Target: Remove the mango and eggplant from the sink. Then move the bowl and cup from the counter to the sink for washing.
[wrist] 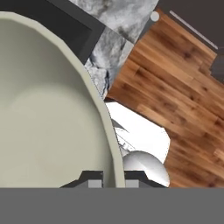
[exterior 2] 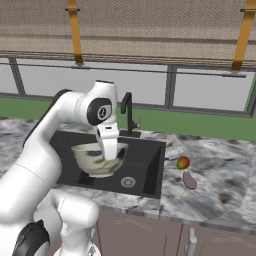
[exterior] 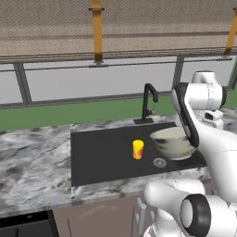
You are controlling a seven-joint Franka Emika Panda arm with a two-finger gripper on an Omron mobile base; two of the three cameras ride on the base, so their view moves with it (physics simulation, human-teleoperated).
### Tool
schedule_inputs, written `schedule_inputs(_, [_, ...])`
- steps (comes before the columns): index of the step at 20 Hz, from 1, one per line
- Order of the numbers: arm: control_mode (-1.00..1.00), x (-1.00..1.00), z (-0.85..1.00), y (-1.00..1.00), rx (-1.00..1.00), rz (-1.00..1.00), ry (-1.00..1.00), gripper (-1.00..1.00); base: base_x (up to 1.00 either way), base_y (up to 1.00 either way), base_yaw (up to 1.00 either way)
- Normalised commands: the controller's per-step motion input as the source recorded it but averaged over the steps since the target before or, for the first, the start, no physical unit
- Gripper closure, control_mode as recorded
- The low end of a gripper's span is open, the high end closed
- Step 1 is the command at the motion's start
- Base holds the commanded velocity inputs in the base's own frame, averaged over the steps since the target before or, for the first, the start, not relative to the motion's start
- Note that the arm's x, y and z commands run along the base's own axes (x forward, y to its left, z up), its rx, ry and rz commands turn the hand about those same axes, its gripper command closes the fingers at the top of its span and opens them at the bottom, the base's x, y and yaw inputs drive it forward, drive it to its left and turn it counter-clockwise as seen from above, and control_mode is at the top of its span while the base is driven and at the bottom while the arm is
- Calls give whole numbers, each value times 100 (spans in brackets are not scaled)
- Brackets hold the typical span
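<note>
Your tool [wrist: 107, 180] is clamped on the rim of the bowl [exterior: 173, 142], one finger inside and one outside, holding it over the right part of the sink [exterior: 97, 159]. The bowl has nothing in it. In the sink the cup [exterior: 138, 149] stands upright, just left of the drain [exterior: 159, 162]. On the bench [exterior 2: 215, 185] right of the sink, the mango [exterior 2: 183, 163] and eggplant [exterior 2: 190, 180] lie close together.

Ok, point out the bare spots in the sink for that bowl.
Free: sink floor left of the cup, and the strip between cup and drain. Crowded: the faucet side, where the pincer grips the bowl.
</note>
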Motion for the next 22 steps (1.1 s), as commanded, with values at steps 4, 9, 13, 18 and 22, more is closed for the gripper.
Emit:
schedule_inputs(4, [-100, 1, -6, -37, 0, -5, 0, 100, 0, 0, 0])
schedule_inputs(9, [-100, 9, -13, -31, 0, -9, 0, 100, 0, 0, 0])
schedule_inputs(13, [-100, 23, -17, -17, 0, -11, 0, 100, 0, 0, 0])
schedule_inputs(18, [-100, 29, -18, -12, 0, -9, -3, 100, 0, 0, 0])
schedule_inputs(22, [-100, 34, -21, -6, 1, -8, -3, 100, 0, 0, 0])
